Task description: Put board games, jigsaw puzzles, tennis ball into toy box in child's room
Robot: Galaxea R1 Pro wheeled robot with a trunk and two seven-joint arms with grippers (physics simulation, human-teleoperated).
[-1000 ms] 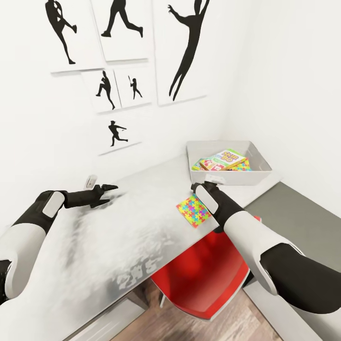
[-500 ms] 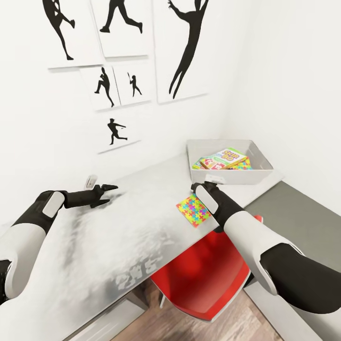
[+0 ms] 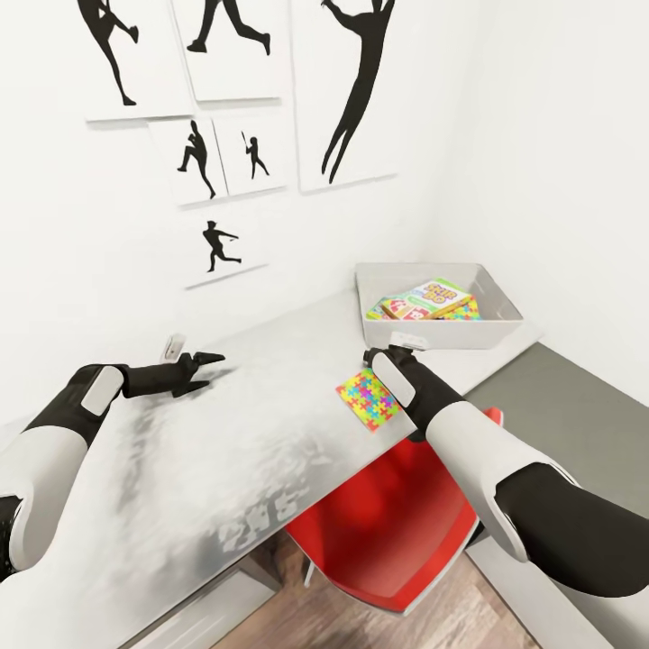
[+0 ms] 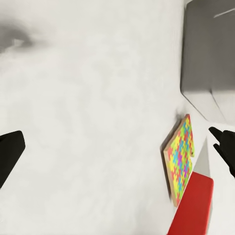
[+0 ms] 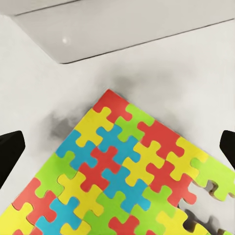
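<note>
One jigsaw puzzle (image 3: 368, 400) lay flat on the table (image 3: 225, 433), near its front edge above a red chair (image 3: 397, 523). I held the right gripper (image 3: 382, 353) over the puzzle, jaws spread wide, touching nothing. I kept the left gripper (image 3: 200, 368) low over bare tabletop, well apart from the puzzle, jaws wide and empty. At the far corner sat the toy box (image 3: 433, 335), with board games (image 3: 431, 300) inside
</note>
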